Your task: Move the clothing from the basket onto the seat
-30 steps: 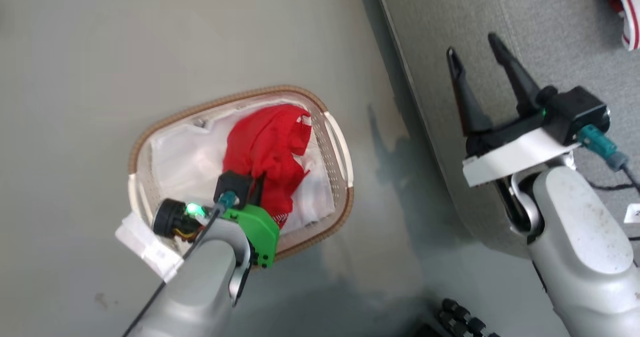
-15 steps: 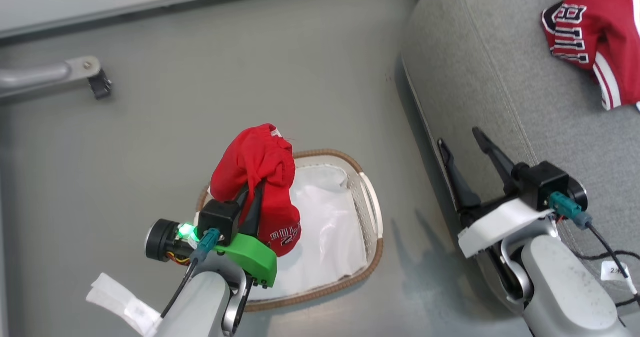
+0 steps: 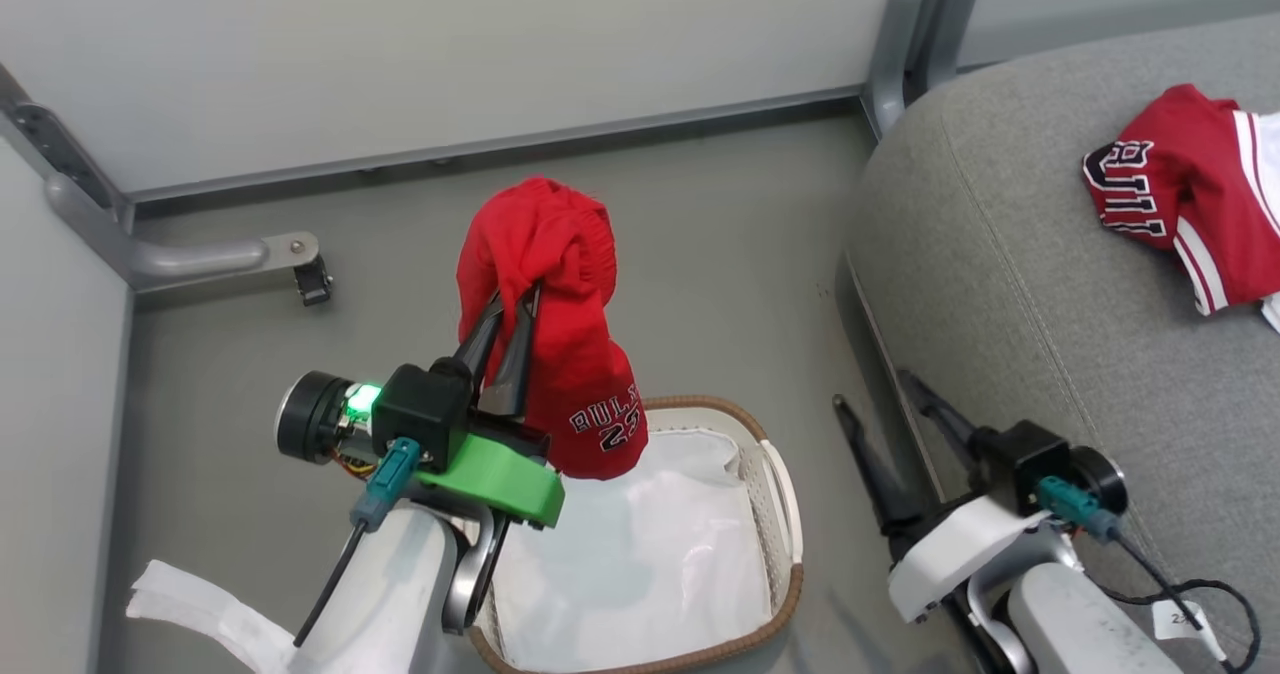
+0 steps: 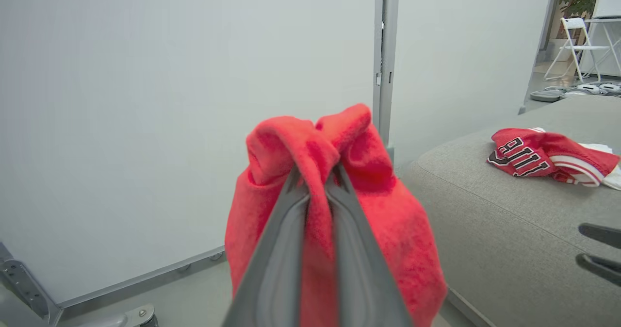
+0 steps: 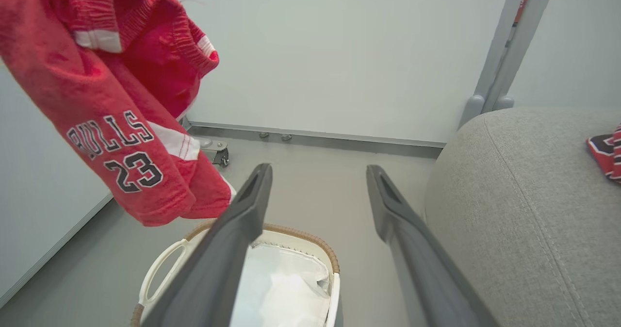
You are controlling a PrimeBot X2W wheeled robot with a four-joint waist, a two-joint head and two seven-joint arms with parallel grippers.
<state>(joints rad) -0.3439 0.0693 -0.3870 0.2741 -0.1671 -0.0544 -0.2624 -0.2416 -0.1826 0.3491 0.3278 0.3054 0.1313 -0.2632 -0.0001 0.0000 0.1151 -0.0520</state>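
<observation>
My left gripper [image 3: 515, 299] is shut on a red BULLS 23 garment [image 3: 560, 334], which hangs lifted above the basket [image 3: 780, 499]. The left wrist view has this garment [image 4: 388, 210] draped over my closed left gripper [image 4: 318, 174]. Inside the basket lies the white liner [image 3: 640, 554]. A second red garment [image 3: 1180, 194] with white trim rests on the grey seat [image 3: 1040, 284] at the right. My right gripper [image 3: 885, 394] hangs open beside the seat's edge, nothing between its fingers. From the right wrist, the held garment [image 5: 111, 123] dangles at upper left above the basket [image 5: 155, 273].
Pale partition walls stand behind, with a grey post [image 3: 915, 34] and a castor foot [image 3: 300, 264] on the floor. Grey floor lies between the basket and the seat. A folding chair [image 4: 580, 40] stands far off.
My left gripper has lifted the red garment out of the basket and raised it higher. The head camera has tilted up, bringing the walls and more of the seat into view.
</observation>
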